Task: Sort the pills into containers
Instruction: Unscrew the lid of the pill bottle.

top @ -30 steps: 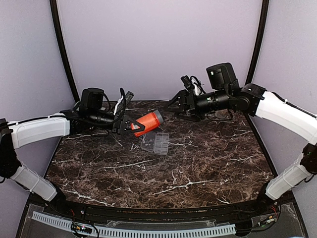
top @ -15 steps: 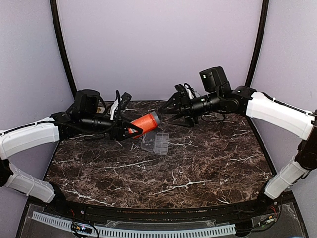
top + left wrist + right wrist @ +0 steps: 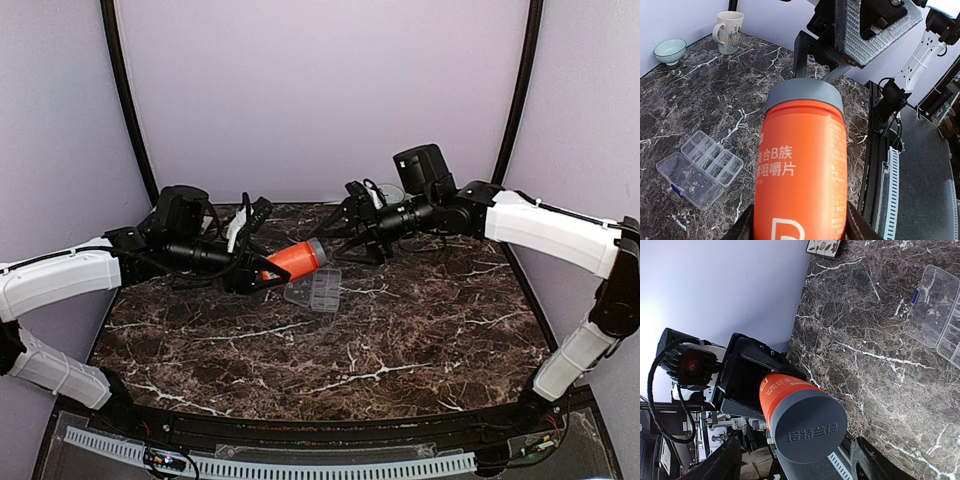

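Left gripper clamped on an orange bottle, held nearly level above the marble tabletop. Its grey cap points at the right gripper, whose jaws stand apart just ahead of the cap. The clear organiser box lies on the tabletop below and just beyond the left gripper, under the bottle's capped end, its lid folded out flat beside the rows of compartments.

From overhead the bottle is only an orange cylinder with a grey cap. The left wrist view brings its label close: white characters reading "合B族" over "咀嚼片", with part of a large white letter beneath. That view also takes in a printed mug and a pale bowl, well beyond the gripper near the wall. The right wrist view faces the cap end-on between its own two fingers and shows raised lettering, "诺特兰德".
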You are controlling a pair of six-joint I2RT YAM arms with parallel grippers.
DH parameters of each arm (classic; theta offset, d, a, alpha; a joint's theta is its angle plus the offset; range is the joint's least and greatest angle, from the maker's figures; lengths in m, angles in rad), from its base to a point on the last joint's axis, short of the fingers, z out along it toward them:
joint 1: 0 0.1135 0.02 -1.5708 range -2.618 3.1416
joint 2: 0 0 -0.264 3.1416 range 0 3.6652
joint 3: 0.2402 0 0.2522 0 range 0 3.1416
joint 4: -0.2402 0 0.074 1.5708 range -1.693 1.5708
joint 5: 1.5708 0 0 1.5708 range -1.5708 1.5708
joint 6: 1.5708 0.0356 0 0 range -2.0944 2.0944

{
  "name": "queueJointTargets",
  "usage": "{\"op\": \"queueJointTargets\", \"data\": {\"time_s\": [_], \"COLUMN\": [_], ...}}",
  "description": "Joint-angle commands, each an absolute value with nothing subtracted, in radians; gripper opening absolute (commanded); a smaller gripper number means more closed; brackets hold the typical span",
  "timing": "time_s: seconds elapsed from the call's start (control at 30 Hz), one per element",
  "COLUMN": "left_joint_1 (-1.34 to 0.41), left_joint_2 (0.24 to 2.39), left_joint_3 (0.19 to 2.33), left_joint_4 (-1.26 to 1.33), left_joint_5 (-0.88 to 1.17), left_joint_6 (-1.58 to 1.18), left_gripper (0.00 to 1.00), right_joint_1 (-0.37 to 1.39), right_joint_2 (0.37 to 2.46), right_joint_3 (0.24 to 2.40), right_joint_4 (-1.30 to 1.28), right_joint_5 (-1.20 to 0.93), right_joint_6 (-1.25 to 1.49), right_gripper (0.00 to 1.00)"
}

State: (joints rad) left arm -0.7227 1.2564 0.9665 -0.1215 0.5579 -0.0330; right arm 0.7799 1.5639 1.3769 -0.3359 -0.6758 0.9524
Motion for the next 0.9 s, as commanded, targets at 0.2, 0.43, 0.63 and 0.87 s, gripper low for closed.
{"op": "queueJointTargets", "data": {"time_s": [0.2,0.43,0.63,0.87], "left_joint_1": [-0.74,-0.744,-0.745,-0.745], "left_joint_2": [1.252,1.268,1.284,1.314], "left_joint_3": [1.016,1.028,1.029,1.045], "left_joint_4": [-0.098,-0.102,-0.085,-0.071], "left_joint_5": [0.557,0.554,0.558,0.563], "left_joint_6": [-0.021,-0.014,-0.012,-0.011], "left_gripper": [0.0,0.0,0.0,0.0], "right_joint_1": [0.775,0.775,0.774,0.772], "right_joint_2": [1.586,1.634,1.652,1.65], "right_joint_3": [1.329,1.334,1.351,1.347], "right_joint_4": [-0.219,-0.169,-0.159,-0.151], "right_joint_5": [-0.726,-0.763,-0.783,-0.788], "right_joint_6": [0.973,0.993,0.993,0.989], "right_gripper": [0.73,0.66,0.51,0.32]}}
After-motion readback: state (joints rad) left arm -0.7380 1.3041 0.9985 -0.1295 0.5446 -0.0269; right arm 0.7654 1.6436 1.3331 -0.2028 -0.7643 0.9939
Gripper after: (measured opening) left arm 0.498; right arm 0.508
